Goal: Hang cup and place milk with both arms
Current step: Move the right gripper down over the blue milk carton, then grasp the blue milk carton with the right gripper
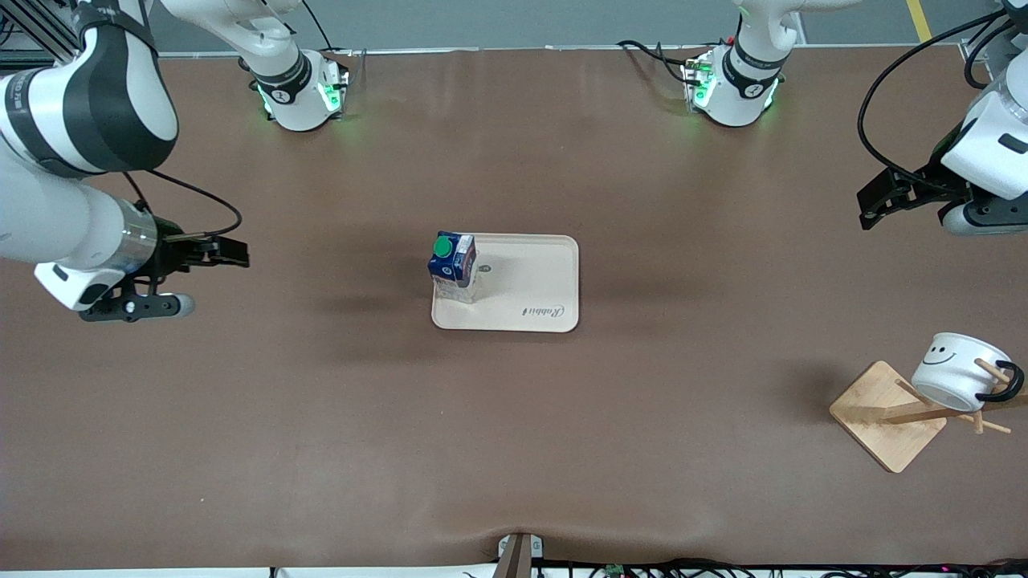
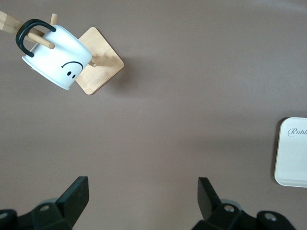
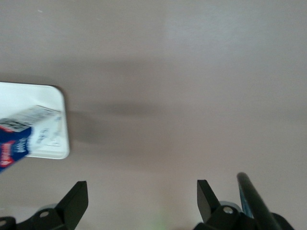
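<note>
Left gripper (image 1: 875, 205) is seen spread wide in the upper right of the front frame, nothing held or touched, hanging over bare table (image 1: 321, 417); in the left wrist view its fingers (image 2: 76, 194) stand well apart with only tabletop between them; right gripper (image 1: 217, 253) is likewise spread wide and empty at the middle left edge of the front frame, over bare table (same wide gap between its fingers (image 3: 76, 199) in the right wrist view).

Writing: "Rabbit" in script is read on the tray (image 1: 530, 281), upside down in the front view; print on the milk (image 1: 454, 265) label is not legible.

The milk is stood upright on the tray's corner at frame centre, well apart from the right gripper; the cup (image 1: 956, 371) is hung by its handle on a peg of the wooden rack (image 1: 883, 417) in the lower right of the front frame, smiley face showing, well below the left gripper in frame and clear of it.
</note>
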